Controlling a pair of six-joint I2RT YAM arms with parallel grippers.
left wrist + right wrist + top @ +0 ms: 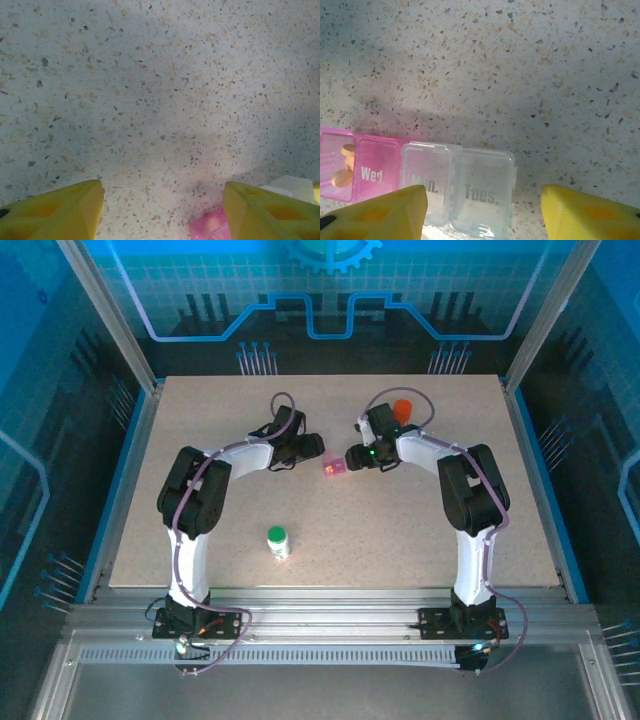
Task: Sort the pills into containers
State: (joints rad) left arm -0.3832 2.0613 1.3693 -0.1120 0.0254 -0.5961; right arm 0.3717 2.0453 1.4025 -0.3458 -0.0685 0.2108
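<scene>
- Matte, speckled beige stone-look tabletop (400, 525).
- Translucent plastic day-labelled pill strip (455, 187): a pink "Wed." cell, then clear "Mon." and "Tues." cells with rounded snap lids; round tan pills (342, 177) sit in an open pink cell.
- Right gripper (482, 205): yellow wedge fingers spread wide and empty, the strip lying between them.
- Left gripper (162, 210): equally wide and empty, the strip's pink end just beside one finger.
- Orange cylindrical bottle (402, 408) stands behind the right gripper.
- White bottle with green cap (278, 541) stands well apart, nearer the bases.

A robot lab cell — aluminium frame (330, 625); blue printed panels (200, 280) round a speckled table (400, 530).
</scene>
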